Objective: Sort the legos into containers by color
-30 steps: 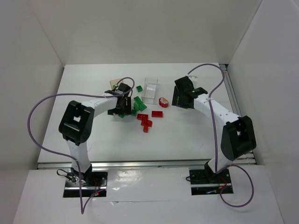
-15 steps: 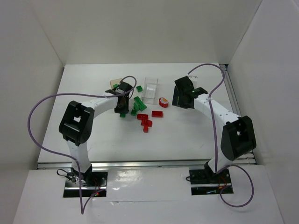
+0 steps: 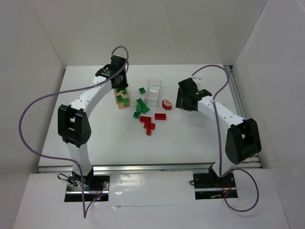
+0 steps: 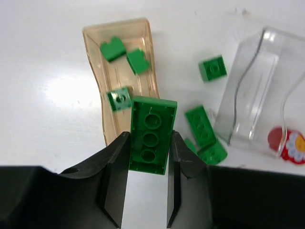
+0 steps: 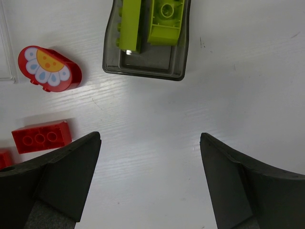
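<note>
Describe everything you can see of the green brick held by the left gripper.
The green brick is shiny plastic, long and narrow, its hollow underside with three round tubes facing the wrist camera. The left gripper pinches its long sides. It hangs over the near end of the tinted box holding three smaller green bricks.

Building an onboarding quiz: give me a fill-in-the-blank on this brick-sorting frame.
The left gripper is shut on a ___ brick.
The tan box holds ___ bricks.
The right gripper is ___.
The flower-printed brick is ___.
Missing words: green; three; open; red.
</note>
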`<state>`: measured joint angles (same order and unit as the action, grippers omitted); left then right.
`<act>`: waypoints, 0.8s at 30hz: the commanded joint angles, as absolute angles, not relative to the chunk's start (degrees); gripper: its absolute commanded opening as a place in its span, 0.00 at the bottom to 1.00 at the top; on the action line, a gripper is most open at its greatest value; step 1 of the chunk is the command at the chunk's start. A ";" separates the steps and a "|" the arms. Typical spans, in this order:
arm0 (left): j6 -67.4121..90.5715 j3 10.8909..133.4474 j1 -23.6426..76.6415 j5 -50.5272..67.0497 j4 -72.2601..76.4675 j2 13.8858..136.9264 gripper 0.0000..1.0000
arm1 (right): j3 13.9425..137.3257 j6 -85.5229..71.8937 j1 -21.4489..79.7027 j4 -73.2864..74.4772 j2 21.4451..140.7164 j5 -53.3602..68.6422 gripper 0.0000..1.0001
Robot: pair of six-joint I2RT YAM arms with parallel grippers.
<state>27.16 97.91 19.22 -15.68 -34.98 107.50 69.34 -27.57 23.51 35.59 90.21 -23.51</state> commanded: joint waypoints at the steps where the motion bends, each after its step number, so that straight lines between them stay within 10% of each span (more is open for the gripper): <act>1: 27.07 104.66 17.85 -19.50 -40.07 115.03 0.17 | 71.54 -27.69 24.08 35.33 89.91 -25.75 0.92; 3: 27.07 109.22 17.32 -19.51 -41.30 118.02 0.29 | 71.54 -27.69 24.08 35.33 89.91 -26.37 0.92; 6: 27.07 111.88 16.70 -18.99 -42.19 121.11 0.73 | 70.84 -27.69 24.08 35.85 88.86 -26.37 0.92; 8: 27.07 111.88 16.70 -17.93 -42.19 121.03 0.81 | 70.23 -27.69 24.08 35.86 88.86 -26.37 0.92; 17: 25.75 103.02 22.57 -12.49 -42.19 109.79 0.73 | 69.17 -28.74 24.08 35.86 87.28 -26.89 0.92; 24: 29.61 87.02 27.69 -6.69 -38.06 105.38 0.95 | 69.79 -28.74 24.08 35.24 89.12 -26.02 0.92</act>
